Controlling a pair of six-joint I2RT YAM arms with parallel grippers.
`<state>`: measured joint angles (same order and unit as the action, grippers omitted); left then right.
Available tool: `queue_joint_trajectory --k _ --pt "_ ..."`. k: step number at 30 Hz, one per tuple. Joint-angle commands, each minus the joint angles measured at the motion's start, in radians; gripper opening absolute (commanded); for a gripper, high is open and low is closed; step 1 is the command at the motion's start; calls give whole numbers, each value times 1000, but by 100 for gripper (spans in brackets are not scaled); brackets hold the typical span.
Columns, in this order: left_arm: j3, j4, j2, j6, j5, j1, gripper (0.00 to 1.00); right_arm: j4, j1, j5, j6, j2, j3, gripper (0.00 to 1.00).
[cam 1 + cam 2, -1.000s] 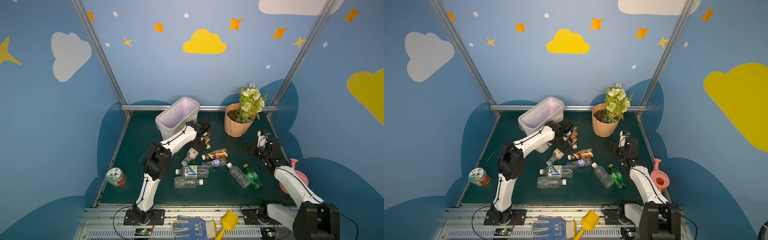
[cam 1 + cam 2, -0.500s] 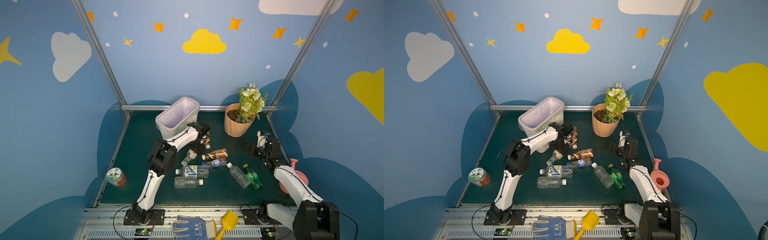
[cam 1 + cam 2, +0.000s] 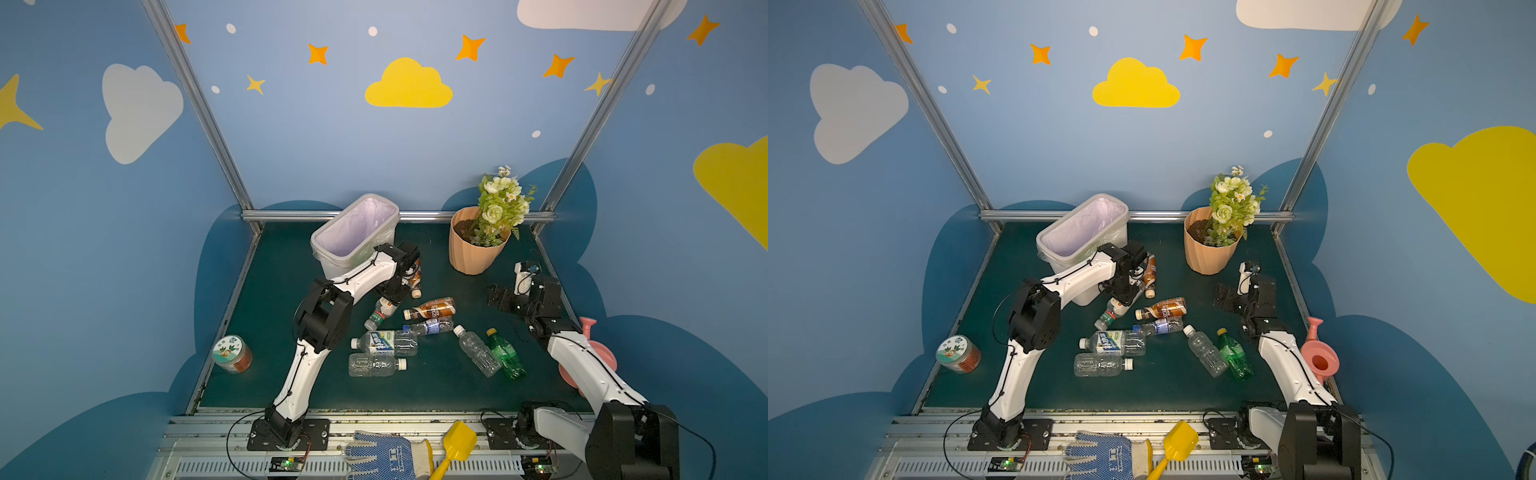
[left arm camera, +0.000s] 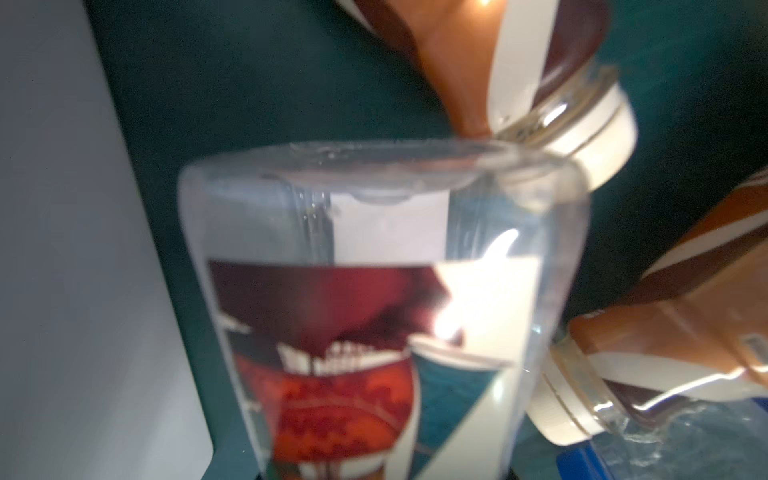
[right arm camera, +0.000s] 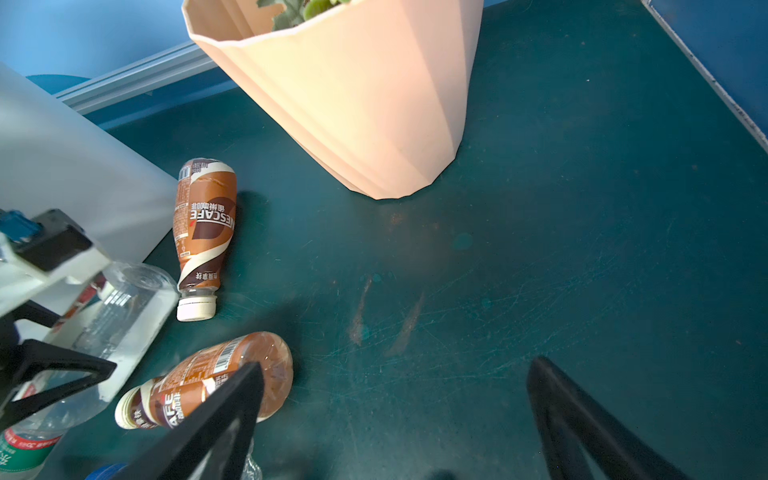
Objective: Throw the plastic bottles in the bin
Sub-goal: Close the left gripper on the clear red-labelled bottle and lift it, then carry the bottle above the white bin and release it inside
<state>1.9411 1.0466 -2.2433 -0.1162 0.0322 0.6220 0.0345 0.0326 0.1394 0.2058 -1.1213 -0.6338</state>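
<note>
My left gripper [image 3: 394, 296] is down beside the bin [image 3: 329, 261], shut on a clear bottle with a white-red label [image 3: 379, 314]. That bottle [image 4: 374, 311] fills the left wrist view, and whether it rests on the mat does not show. Two brown-labelled bottles [image 3: 416, 275] [image 3: 432, 308] lie just next to it. Several more bottles lie further forward: clear ones [image 3: 384, 341] [image 3: 374, 365] [image 3: 476, 351], a blue-labelled one [image 3: 432, 326] and a green one [image 3: 505, 353]. My right gripper [image 3: 500, 297] [image 5: 395, 365] stands open over bare mat near the flowerpot.
A peach flowerpot [image 3: 473, 249] with flowers stands at the back right. A round jar [image 3: 231, 354] sits at the mat's left edge and a pink watering can [image 3: 590, 357] at the right edge. A glove [image 3: 386, 455] and yellow shovel [image 3: 457, 446] lie in front.
My left gripper has gone from open to shut around the white-red labelled bottle, and the left arm's elbow has moved slightly right. The right arm has not moved.
</note>
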Motion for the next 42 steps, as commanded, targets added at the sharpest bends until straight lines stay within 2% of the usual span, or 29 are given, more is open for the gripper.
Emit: queue_joint_trajectory --k 1,10,14,16,21,25,31,34,37,40,42 --pt "22 -20 112 7 13 -1 44 12 3 -5 8 18 9 97" --pt "32 -103 364 -1 64 37 45 8 3 1 15 20 5 97" --pt "-3 -225 537 -19 66 44 47 0 3 13 20 18 2 97" --pt "-83 -367 650 -49 65 45 47 -2 3 18 23 17 2 97" --pt "-386 -935 986 -192 124 43 51 -2 4 29 24 15 -3 97" --pt "-430 -1141 1113 -280 124 28 50 -3 4 34 24 15 -9 97" --pt "-386 -1187 1111 -272 83 -19 50 -2 4 53 32 12 -18 97" --pt "-400 -1167 1055 -194 55 -77 50 1 4 58 35 16 -15 97" --pt "-430 -1092 972 -43 -5 -174 52 13 4 54 26 30 -7 97" --pt "-479 -999 881 48 -83 -250 58 23 4 35 17 53 2 97" --pt "-507 -962 846 13 -74 -252 74 30 4 12 16 69 9 97"
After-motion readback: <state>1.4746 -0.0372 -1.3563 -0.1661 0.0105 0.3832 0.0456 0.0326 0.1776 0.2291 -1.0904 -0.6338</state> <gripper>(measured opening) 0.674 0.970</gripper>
